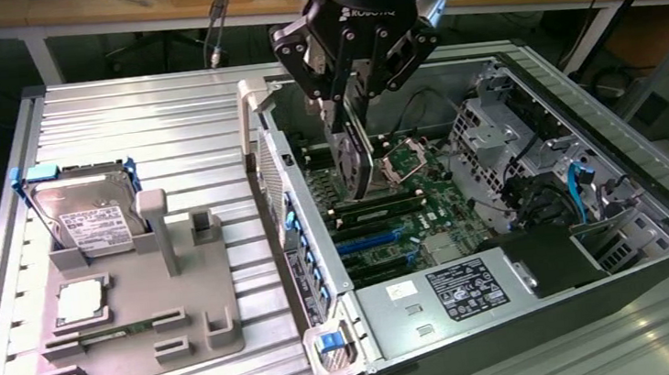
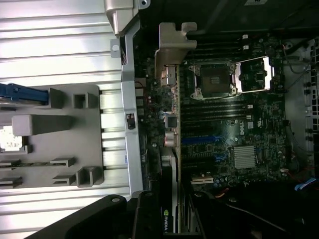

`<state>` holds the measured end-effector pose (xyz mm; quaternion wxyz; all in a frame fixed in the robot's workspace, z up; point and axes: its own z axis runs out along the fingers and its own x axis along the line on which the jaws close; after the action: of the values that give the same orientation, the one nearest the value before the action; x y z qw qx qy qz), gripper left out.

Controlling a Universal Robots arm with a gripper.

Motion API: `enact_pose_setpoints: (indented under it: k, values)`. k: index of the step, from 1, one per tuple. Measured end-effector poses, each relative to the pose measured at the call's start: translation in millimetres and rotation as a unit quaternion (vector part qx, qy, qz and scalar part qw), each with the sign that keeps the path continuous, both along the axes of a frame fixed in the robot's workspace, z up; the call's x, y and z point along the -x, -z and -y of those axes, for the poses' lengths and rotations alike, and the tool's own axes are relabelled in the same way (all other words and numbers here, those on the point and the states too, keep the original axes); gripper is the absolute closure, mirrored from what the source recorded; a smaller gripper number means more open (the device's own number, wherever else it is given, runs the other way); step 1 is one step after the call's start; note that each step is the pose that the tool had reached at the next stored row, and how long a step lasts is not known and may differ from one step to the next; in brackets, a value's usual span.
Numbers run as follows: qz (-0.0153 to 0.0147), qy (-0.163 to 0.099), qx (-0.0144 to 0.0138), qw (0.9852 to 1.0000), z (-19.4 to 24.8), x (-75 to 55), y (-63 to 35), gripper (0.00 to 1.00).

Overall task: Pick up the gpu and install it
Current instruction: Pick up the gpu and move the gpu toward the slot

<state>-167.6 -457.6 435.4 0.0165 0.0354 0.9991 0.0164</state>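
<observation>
The claw [image 1: 354, 103] is pinching the gpu [image 1: 354, 162] by its upper edge, its fingers partly closed against the two faces of the card, so nothing on the desk [image 1: 132, 124] is carrying the card now. The gpu is hanging straight below the claw inside the open computer case [image 1: 627, 168], above the motherboard [image 1: 406, 222] and apart from it. Its long axis is running roughly level, toward the front of the exterior view, and its front tip is hovering near the CPU socket [image 1: 412, 157]. In the wrist view the card [image 2: 168, 174] is showing edge-on, with its silver bracket [image 2: 174, 42] at the end far from the grip. The blue expansion slots [image 1: 371, 236] are lying toward the exterior view's lower edge from that tip, and they are running flat across the board from the case's rear wall [image 1: 270, 157]. Judging from this, the card is held roughly level and crosswise to the slots, not lying along them, and is sitting off to one side of them.
</observation>
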Motion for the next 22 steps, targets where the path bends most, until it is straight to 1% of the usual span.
enact_pose_setpoints:
  k: [22]
  values:
    - [0.0,0.0,0.0,1.0,0.0,-16.3,0.0,0.73]
